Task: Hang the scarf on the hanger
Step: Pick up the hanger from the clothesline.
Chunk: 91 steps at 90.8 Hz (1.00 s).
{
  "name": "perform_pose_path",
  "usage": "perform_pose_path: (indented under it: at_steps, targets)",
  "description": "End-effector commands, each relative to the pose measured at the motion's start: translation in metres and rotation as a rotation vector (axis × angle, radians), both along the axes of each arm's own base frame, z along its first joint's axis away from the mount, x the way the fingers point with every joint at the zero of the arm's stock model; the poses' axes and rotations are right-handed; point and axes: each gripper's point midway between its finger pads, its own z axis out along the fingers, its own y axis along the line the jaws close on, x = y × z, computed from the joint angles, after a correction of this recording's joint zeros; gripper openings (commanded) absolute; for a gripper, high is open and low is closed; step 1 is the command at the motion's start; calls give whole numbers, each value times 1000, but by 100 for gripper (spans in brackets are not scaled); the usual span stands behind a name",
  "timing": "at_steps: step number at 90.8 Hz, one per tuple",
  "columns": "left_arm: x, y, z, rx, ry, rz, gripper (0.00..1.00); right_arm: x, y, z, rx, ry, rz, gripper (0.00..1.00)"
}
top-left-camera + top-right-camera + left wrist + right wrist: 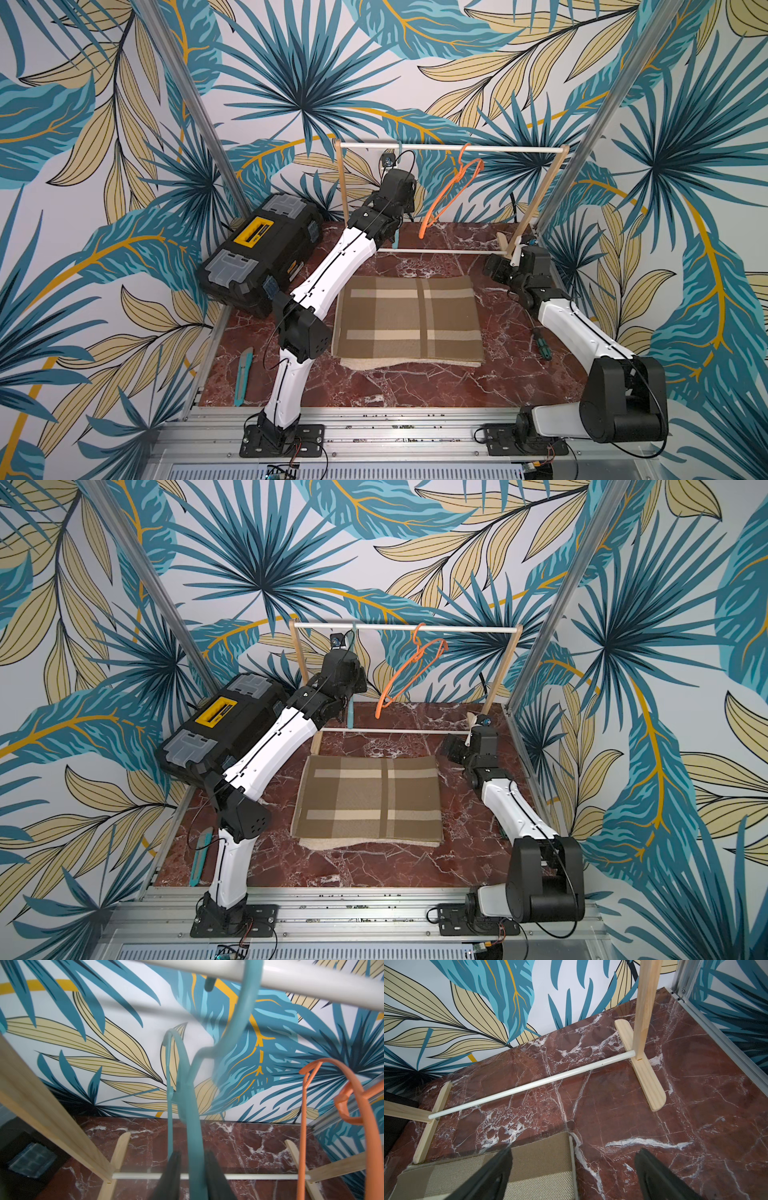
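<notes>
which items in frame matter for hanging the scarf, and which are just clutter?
In play:
- folded plaid scarf on the table
- teal hanger on the rail, gripped by the left end effector
- clothes rack
- right end effector, open near the scarf's corner

Lying about:
- orange hanger, same rail
- toolbox
- utility knife
- screwdriver
</notes>
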Motion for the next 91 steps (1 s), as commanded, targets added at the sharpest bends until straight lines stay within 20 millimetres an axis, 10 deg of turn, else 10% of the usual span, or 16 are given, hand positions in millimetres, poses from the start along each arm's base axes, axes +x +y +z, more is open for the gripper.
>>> perform_pose_path:
  at_steps: [1, 49, 67, 91]
  targets:
    - [-13, 12, 39, 3, -84, 6, 10, 4, 6, 0, 8, -10, 22, 96]
    - [-50, -4, 84, -161, -221, -199, 0, 5, 9, 5, 4, -18, 33, 96]
    - [-84, 8, 70, -317, -180, -231, 0, -4, 7, 6, -7, -3, 34, 96]
    - [-128, 28, 2, -505, -91, -197, 0, -24, 19, 7, 58, 34, 95, 96]
